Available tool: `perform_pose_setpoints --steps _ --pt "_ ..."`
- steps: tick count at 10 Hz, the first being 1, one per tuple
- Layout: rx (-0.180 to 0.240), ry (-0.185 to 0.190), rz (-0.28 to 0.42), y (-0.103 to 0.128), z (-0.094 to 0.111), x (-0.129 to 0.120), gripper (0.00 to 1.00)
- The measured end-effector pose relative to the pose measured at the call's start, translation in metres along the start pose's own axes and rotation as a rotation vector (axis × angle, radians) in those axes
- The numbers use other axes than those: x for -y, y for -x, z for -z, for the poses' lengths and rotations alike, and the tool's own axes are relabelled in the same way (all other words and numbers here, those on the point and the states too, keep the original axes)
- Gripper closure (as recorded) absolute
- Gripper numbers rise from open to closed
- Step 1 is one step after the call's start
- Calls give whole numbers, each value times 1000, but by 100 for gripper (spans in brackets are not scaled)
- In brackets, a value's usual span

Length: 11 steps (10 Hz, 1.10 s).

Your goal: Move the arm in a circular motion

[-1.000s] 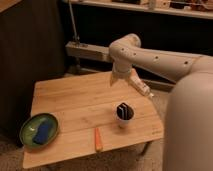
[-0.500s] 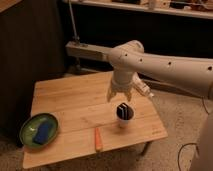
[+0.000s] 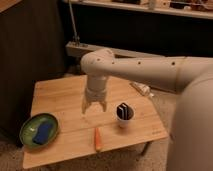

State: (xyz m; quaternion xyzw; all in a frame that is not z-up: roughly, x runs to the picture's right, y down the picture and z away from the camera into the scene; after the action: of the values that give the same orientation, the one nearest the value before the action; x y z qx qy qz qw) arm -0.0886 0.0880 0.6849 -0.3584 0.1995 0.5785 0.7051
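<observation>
Here, the cream-white arm (image 3: 150,72) reaches in from the right over a wooden table (image 3: 55,97), its gripper (image 3: 95,108) pointing down just left of a white cup (image 3: 124,121), prongs spread and empty. Thick and jointed, the arm bends at its joints as it moves. The circle calls for no hold on anything, only clearance above the cup and the carrot (image 3: 98,139).

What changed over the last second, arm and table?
The arm swung left and down in the picture. Its gripper went from above the cup to hanging over the table just left of it, jaws apart, holding nothing. Nothing was taken or let go. The cup, the carrot and the green bowl stayed put.
</observation>
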Motion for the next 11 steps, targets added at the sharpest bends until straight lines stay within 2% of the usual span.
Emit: perform_pose_setpoints --steps 2,3,5,7,9,11 --pt "27 -12 58 31 -7 -31 35" --pt "52 -19 80 55 -9 -43 35" --pt "81 -41 87 89 -10 -40 35" --pt "119 -70 73 135 -4 -10 35" --pt "139 -95 43 166 3 20 35" --pt "154 -140 -34 193 15 74 35"
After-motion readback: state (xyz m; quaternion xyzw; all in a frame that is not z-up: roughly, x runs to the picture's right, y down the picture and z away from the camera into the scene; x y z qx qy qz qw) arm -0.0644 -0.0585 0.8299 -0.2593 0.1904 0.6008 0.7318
